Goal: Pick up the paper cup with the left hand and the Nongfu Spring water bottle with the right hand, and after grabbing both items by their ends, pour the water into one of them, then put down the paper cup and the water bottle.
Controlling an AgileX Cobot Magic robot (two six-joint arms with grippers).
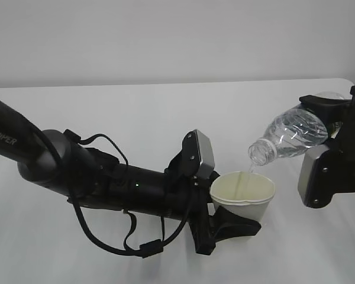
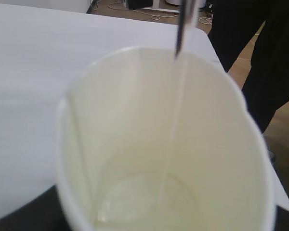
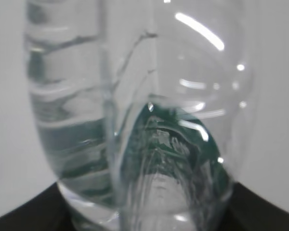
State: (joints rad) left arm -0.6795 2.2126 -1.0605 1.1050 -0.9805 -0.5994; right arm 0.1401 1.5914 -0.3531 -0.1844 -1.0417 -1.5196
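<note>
White paper cup (image 1: pixel 242 192), held low by the left end effector (image 1: pixel 228 222) above the worktop (image 1: pixel 136 112), receives a thin stream of water (image 1: pixel 244 177). Above it, the right end effector (image 1: pixel 331 127) holds the tilted Nongfu Spring water bottle (image 1: pixel 290 137). Steeper tilt could splash past the squeezed rim. Only "PIPER" is readable.

We see the paper cup (image 1: pixel 244 192) upright above the tabletop (image 1: pixel 136 112), in the left gripper (image 1: pixel 228 222); to its right and higher, the Nongfu Spring water bottle (image 1: pixel 293 135) lies tilted in the right gripper (image 1: pixel 328 127), mouth over the cup's rim, water (image 1: pixel 245 179) falling into the cup
</note>
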